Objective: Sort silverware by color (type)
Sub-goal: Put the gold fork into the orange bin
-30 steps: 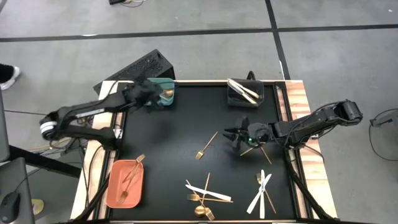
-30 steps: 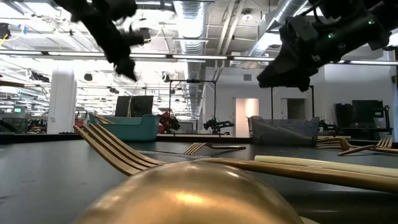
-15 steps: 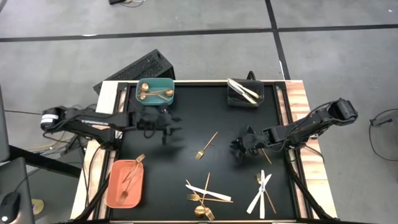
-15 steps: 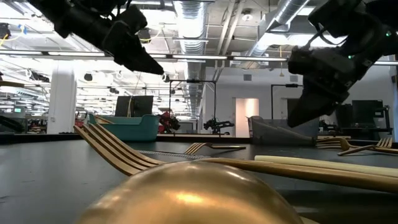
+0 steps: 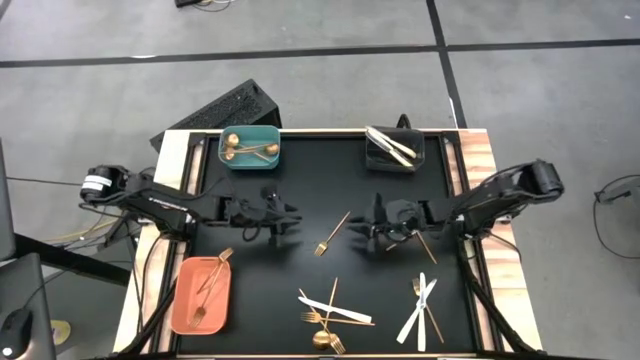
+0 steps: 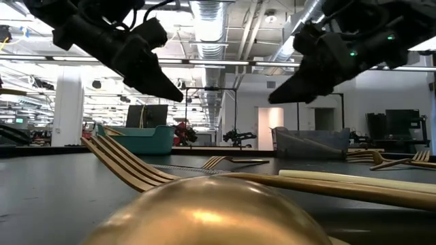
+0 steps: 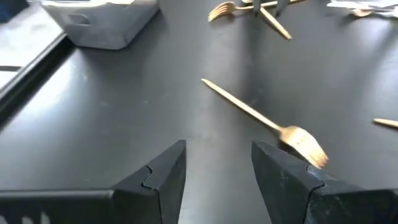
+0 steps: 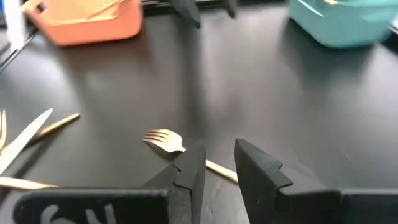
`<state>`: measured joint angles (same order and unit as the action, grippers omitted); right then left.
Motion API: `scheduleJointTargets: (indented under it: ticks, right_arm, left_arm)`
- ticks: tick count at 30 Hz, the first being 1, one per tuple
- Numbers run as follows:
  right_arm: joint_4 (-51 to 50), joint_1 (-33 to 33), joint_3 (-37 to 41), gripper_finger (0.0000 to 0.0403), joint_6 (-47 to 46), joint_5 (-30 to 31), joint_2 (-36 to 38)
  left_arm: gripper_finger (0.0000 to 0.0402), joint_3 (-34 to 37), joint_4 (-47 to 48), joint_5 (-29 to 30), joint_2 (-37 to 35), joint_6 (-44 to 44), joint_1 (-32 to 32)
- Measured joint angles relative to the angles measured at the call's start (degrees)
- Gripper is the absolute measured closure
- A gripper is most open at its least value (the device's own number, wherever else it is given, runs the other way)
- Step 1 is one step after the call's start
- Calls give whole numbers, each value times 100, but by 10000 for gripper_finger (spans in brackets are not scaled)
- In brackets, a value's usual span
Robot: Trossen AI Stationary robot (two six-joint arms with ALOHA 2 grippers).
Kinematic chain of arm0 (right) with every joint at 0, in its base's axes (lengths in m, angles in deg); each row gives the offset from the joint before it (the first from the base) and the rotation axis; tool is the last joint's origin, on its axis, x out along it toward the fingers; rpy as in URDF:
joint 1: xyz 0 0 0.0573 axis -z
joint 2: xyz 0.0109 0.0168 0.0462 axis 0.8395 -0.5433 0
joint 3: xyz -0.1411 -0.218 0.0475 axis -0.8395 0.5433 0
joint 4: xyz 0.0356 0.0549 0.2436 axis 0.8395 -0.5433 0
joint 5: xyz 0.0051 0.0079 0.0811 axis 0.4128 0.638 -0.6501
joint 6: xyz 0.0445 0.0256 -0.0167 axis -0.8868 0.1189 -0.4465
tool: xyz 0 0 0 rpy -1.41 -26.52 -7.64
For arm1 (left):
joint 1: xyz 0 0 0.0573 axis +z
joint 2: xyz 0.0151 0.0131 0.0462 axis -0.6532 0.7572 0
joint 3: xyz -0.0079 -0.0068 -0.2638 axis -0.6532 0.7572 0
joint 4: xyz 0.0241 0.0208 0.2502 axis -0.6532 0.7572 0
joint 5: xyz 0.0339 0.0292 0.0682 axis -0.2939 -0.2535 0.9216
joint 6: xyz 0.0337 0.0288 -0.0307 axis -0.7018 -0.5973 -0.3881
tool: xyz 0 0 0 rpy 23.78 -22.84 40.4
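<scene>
A gold fork (image 5: 332, 234) lies flat on the black mat (image 5: 300, 190) at mid table, tines toward the near edge. My left gripper (image 5: 288, 222) hovers open just left of it. In the left wrist view the fork (image 7: 267, 121) lies ahead of the fingers. My right gripper (image 5: 360, 226) hovers open just right of the fork, whose tines (image 8: 165, 142) show beyond its fingers. In the low view both grippers (image 6: 178, 97) (image 6: 272, 100) hang above the table. More gold and white silverware (image 5: 330, 315) lies near the front edge.
A teal bin (image 5: 250, 147) with gold spoons stands far left, a dark bin (image 5: 393, 148) with white knives far right, and a salmon bin (image 5: 200, 293) with gold forks near left. White knives and gold pieces (image 5: 424, 305) lie near right; gold sticks (image 5: 428, 243) lie under my right arm.
My left gripper has swung from over the teal bin toward the table's middle and down, and now points at the fork. My right gripper has dipped, then moved toward the table's left, nearer the fork, tipping to a flatter angle. The silverware has not moved.
</scene>
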<state>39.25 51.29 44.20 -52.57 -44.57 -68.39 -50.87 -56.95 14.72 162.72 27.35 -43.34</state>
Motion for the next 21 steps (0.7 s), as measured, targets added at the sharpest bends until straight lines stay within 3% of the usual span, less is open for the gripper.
scheduleJointTargets:
  ticks: [9,13,21]
  right_arm:
    - [-112,1,-1080,251,839,-85,-1697]
    - [-844,44,-1629,236,1006,-350,-2242]
    - [-1967,111,-2523,245,1551,-377,-2925]
  left_arm:
    - [233,-4,496,415,-229,513,-400]
    - [233,0,803,875,-231,698,-471]
    - [233,-2,835,1025,-177,773,-471]
